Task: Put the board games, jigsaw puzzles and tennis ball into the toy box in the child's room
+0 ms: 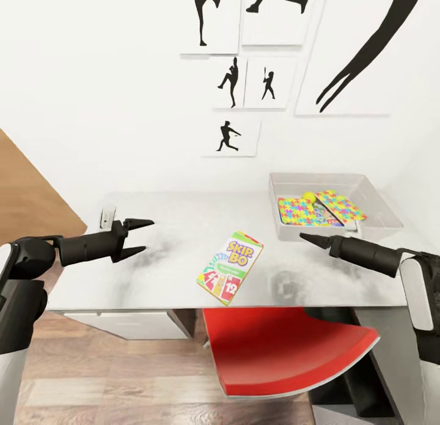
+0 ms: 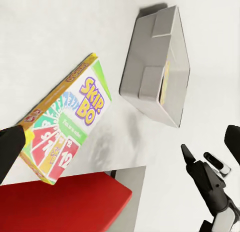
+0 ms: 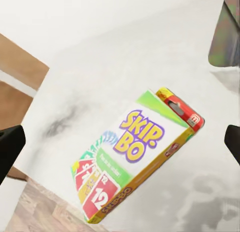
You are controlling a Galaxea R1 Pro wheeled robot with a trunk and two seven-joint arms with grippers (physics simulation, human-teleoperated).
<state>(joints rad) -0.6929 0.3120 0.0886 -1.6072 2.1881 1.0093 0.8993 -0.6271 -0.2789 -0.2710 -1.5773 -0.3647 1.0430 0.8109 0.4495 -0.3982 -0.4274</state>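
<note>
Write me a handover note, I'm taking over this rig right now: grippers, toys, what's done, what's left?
Left gripper: open, empty, above the table.
Right gripper: open, empty, near the toy box.
In the box: two jigsaw puzzles, a board game and the tennis ball.
Skip-Bo board game lies flat on the table between the grippers.
Left: box the Skip-Bo, then fetch any games remaining on the bed.

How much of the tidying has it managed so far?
Partly done. The toy box already holds two jigsaw puzzles and the tennis ball. One Skip-Bo game lies on the table, untouched, between the left tool and right tool. Another game is visible in the toy box, under the puzzles.
</note>
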